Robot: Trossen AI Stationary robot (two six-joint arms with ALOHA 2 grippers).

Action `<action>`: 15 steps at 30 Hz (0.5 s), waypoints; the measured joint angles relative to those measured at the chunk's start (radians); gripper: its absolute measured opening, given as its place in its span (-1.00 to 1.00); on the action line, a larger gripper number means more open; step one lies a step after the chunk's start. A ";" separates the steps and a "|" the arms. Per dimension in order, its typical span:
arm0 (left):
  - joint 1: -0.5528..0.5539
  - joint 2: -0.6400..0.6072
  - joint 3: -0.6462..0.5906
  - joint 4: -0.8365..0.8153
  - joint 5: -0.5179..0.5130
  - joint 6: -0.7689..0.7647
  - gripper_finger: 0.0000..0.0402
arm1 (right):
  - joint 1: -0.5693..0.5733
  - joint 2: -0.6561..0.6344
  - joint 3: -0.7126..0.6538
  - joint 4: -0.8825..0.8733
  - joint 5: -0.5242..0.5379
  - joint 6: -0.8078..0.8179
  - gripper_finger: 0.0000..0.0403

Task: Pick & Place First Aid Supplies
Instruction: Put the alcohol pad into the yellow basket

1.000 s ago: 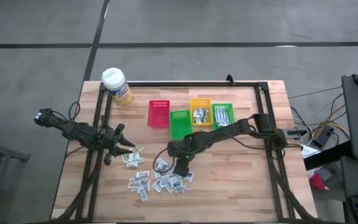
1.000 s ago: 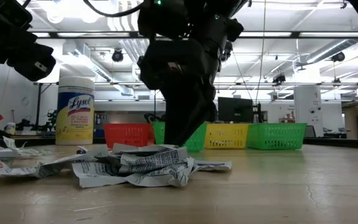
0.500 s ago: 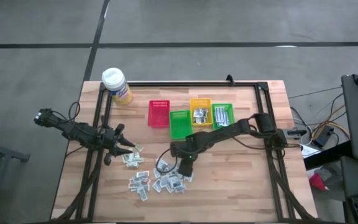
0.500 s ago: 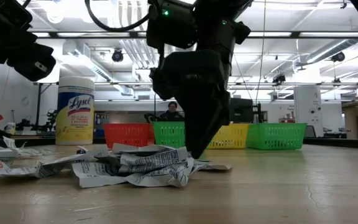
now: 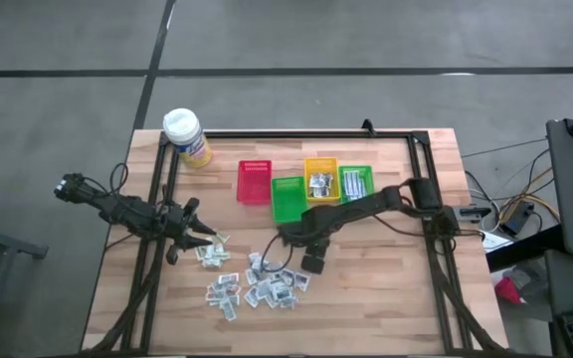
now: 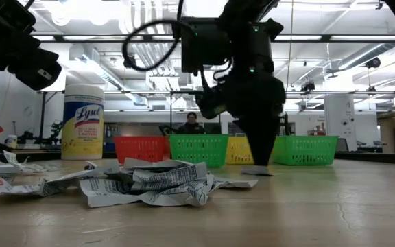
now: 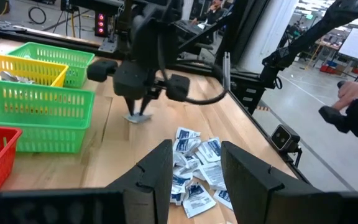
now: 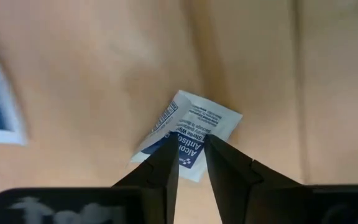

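Note:
A heap of small white and blue-printed first aid packets (image 5: 257, 286) lies on the wooden table (image 5: 386, 298), near its front middle; it also shows in the low view (image 6: 149, 184). Just to the right of the heap, my right gripper (image 5: 311, 264) points down, part open, its fingertips at one white packet (image 8: 199, 117) with blue print. My left gripper (image 5: 203, 237) stands open at the table's left, by a few more packets (image 5: 213, 255), with nothing between its fingers (image 7: 160, 171). My right gripper meets the packet at its blue-printed end (image 8: 189, 144) with its two fingers apart, coming from above and pointing down. The packet sticks out flat past the fingertips (image 6: 256, 169). Whether it is lifted clear of the table, I cannot tell.
Four small bins stand in a row behind the heap: red (image 5: 254, 182), green (image 5: 287, 199), yellow (image 5: 320, 179) with packets in it, and green (image 5: 356, 183) with strips. A yellow wipes canister (image 5: 187, 136) stands at the far left corner. Bare wood lies to the right.
My right gripper has gone from over the heap toward the table's right edge and has tipped more upright, pointing straight down. One packet has come away from the heap with it. The heap and my left gripper have kept still.

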 joint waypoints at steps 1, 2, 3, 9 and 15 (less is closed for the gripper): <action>0.000 0.000 0.000 0.000 0.000 0.000 -0.35 | -0.006 -0.001 0.001 -0.018 0.004 -0.013 -0.59; 0.000 0.000 0.000 0.000 0.000 0.000 -0.35 | -0.012 -0.003 0.003 -0.035 0.006 -0.025 -0.59; 0.000 0.000 0.000 0.000 0.000 0.000 -0.35 | -0.016 -0.006 0.003 -0.049 0.007 -0.033 -0.58; 0.000 0.000 0.000 -0.003 0.000 0.000 -0.35 | -0.040 -0.043 0.003 -0.100 0.007 -0.035 -0.53; 0.000 0.000 0.000 -0.008 0.000 0.000 -0.35 | -0.042 -0.073 0.006 -0.108 -0.002 -0.021 -0.48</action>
